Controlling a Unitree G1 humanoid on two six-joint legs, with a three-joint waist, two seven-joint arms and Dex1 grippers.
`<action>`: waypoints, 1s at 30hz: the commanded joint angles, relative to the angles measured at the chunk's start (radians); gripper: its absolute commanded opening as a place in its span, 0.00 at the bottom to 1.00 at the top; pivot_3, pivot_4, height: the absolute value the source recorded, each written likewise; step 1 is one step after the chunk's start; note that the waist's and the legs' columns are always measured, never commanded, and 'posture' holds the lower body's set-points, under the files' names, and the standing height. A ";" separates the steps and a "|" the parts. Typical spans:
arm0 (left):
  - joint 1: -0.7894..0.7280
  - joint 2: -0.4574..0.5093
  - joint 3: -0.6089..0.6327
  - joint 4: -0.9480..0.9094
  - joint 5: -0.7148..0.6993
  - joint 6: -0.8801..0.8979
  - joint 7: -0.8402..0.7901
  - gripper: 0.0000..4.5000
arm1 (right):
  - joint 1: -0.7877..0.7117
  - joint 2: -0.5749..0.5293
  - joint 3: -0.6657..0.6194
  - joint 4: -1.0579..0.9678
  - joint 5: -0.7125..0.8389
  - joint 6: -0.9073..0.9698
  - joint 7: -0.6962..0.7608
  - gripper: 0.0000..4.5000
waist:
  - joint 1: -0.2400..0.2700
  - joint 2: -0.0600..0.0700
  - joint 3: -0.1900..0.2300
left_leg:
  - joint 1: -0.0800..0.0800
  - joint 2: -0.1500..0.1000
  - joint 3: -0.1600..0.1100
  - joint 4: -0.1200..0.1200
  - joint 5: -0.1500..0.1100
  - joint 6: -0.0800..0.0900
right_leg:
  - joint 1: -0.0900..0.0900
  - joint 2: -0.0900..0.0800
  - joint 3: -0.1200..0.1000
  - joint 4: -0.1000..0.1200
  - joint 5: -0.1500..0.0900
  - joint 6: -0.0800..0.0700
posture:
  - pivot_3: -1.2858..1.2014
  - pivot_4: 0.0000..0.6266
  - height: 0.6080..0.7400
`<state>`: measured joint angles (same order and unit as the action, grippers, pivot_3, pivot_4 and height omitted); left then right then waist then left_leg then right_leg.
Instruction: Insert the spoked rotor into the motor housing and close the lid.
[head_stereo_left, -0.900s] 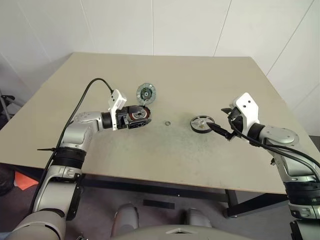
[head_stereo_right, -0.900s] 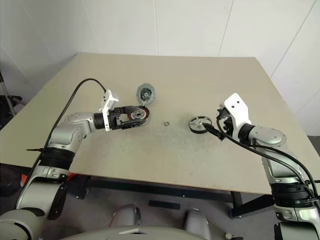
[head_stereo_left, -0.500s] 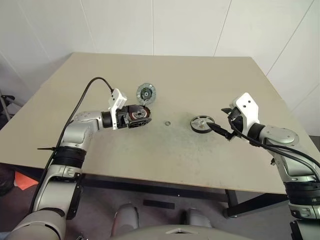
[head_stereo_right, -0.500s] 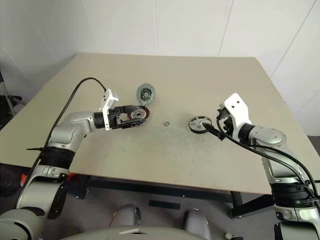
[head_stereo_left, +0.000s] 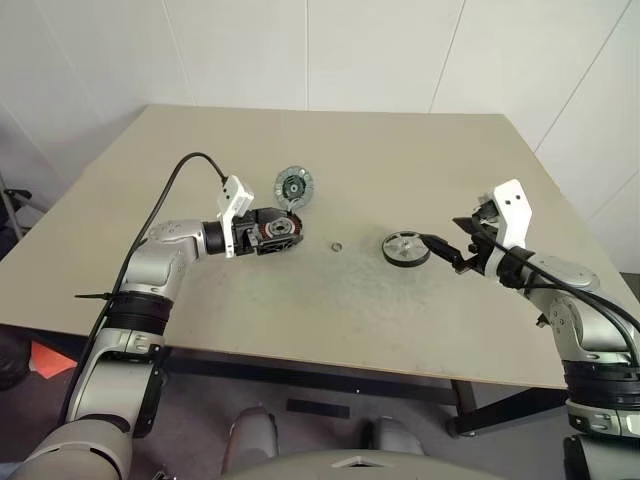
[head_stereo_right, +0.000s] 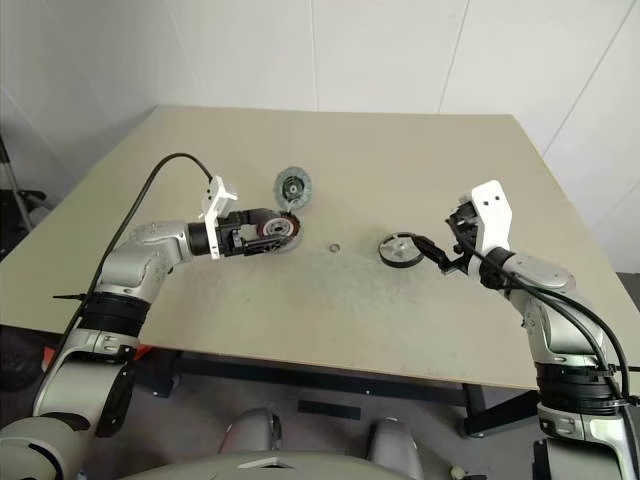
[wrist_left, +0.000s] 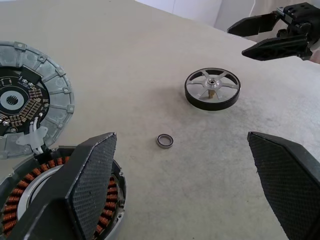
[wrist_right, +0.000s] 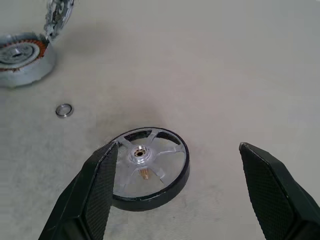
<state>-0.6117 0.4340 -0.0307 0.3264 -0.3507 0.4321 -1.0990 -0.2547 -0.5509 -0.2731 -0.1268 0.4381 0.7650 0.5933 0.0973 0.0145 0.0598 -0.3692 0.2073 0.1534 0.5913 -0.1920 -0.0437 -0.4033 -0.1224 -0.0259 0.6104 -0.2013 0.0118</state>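
The spoked rotor (head_stereo_left: 405, 248) lies flat on the table, black rim around silver spokes. My right gripper (head_stereo_left: 442, 252) hovers just to its right, open and holding nothing; in the right wrist view the rotor (wrist_right: 150, 167) sits ahead of the spread fingers (wrist_right: 95, 195), close to one of them. The motor housing (wrist_left: 25, 205), with its copper windings, rests on the table at my left gripper (head_stereo_left: 275, 234), which is open with one finger (wrist_left: 92, 185) over the housing's rim. The ribbed grey lid (head_stereo_left: 293, 186) stands tilted at the housing's far edge.
A small metal washer (head_stereo_left: 337, 245) lies on the table between the housing and the rotor. The beige table (head_stereo_left: 350, 320) reaches to its front edge below both arms. White walls stand behind.
My right hand has drawn back to the right, its fingertip now off the rotor's rim. The left arm, rotor, housing and lid have stayed put.
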 joint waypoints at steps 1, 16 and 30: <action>-0.016 0.006 0.013 -0.014 -0.002 -0.024 0.007 0.99 | -0.040 0.047 -0.117 0.001 0.127 0.150 -0.079 0.97 | 0.000 0.000 0.000 | 0.000 0.000 0.000 0.000 0.000 0.000 | 0.000 0.000 0.000 0.000 0.000 0.000 | 0.52 0.00 1.00; -0.025 0.020 0.010 0.009 0.017 -0.062 0.012 0.99 | -0.138 0.269 -0.301 0.130 0.282 0.360 -0.378 0.97 | 0.001 0.001 0.000 | 0.001 0.000 0.000 -0.006 0.005 -0.009 | -0.001 0.000 0.000 -0.001 0.000 0.000 | 0.52 0.00 1.00; -0.019 0.030 0.014 0.015 0.023 -0.081 0.015 0.99 | -0.138 0.278 -0.313 0.120 0.349 0.421 -0.435 0.48 | 0.002 0.001 0.000 | 0.001 0.000 0.000 -0.011 0.007 -0.013 | -0.003 0.000 -0.001 -0.002 0.000 0.000 | 0.52 0.00 1.00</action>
<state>-0.6129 0.4504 -0.0309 0.3500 -0.3285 0.3680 -1.0861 -0.3768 -0.2690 -0.5763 0.0225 0.7583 1.1844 0.1680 0.0992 0.0152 0.0594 -0.3679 0.2072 0.1534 0.5807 -0.1845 -0.0563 -0.4059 -0.1223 -0.0265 0.6087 -0.2013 0.0118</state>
